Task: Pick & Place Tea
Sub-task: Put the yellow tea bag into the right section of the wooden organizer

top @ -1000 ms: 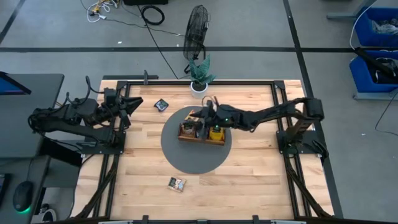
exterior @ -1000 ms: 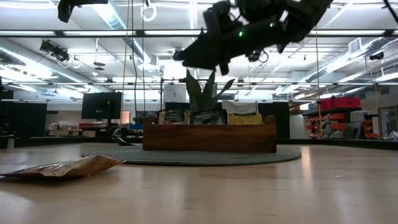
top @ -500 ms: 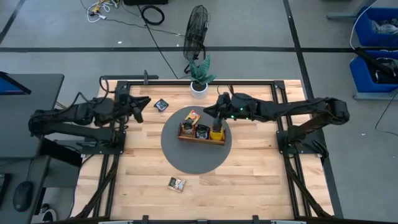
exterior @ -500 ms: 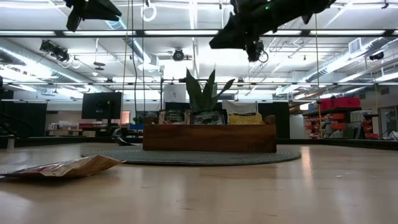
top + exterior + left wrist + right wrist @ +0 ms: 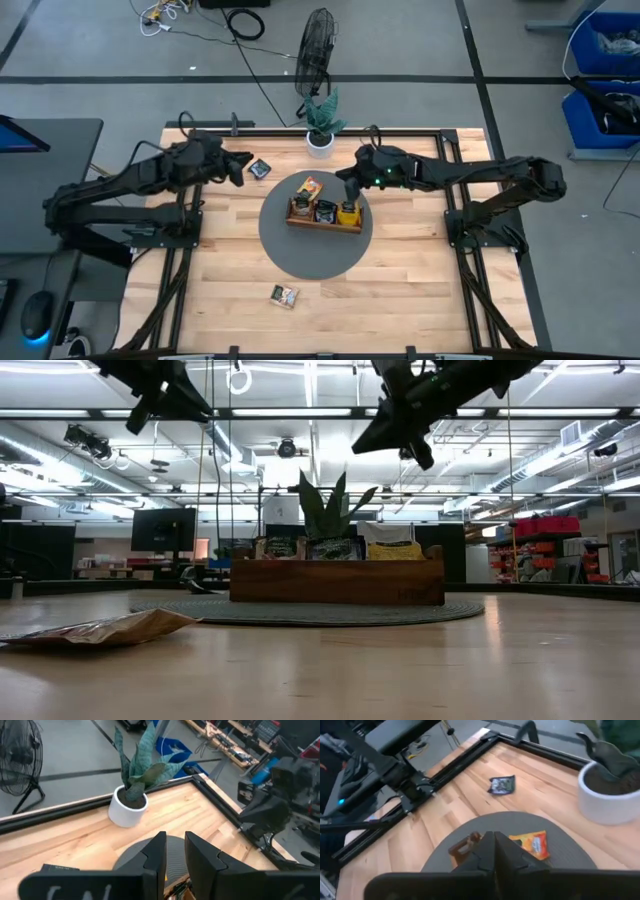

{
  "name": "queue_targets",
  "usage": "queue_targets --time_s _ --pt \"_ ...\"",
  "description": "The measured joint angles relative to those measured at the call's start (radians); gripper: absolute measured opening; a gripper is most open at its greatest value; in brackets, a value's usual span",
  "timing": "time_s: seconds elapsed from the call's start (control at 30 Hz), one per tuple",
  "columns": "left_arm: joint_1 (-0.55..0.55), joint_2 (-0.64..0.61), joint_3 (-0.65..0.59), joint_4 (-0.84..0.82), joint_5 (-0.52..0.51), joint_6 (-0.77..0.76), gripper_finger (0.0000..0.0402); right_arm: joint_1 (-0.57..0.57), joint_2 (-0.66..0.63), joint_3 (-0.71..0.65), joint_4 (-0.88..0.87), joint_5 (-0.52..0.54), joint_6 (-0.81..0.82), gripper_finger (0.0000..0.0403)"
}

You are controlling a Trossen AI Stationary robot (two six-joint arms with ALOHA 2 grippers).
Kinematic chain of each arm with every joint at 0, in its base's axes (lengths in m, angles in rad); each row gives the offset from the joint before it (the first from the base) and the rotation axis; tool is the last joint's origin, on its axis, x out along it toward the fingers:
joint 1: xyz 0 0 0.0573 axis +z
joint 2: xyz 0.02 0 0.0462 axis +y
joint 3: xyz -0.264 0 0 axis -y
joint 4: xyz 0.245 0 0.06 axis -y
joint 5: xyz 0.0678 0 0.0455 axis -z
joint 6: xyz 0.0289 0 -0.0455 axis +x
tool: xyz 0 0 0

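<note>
Three loose flat sachets (image 5: 260, 169), dark, orange and light brownish, right fingers (image 5: 495, 851) closed empty.

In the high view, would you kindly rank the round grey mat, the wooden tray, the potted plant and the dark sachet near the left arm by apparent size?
Largest to smallest:
1. round grey mat
2. wooden tray
3. potted plant, which looks only a little smaller than the tray, so this ranking is unsure
4. dark sachet

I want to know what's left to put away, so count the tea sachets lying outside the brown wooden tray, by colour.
Dark teal-black square sachet: 1
Orange-yellow square sachet: 1
Light brownish square sachet: 1
Total: 3
</note>
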Motion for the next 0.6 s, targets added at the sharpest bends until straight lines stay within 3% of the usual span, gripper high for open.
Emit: queue_targets --time_s 0.33,0.6 --pt "0.112 0.113 0.0 0.018 0.131 0.008 0.0071 -0.112 0.0 0.0 -0.082 -0.122 0.092 0.0002" --pt "0.234 0.25 0.0 0.082 0.382 -0.018 0.0071 -0.16 0.0 0.0 -0.164 -0.18 0.065 0.0003"
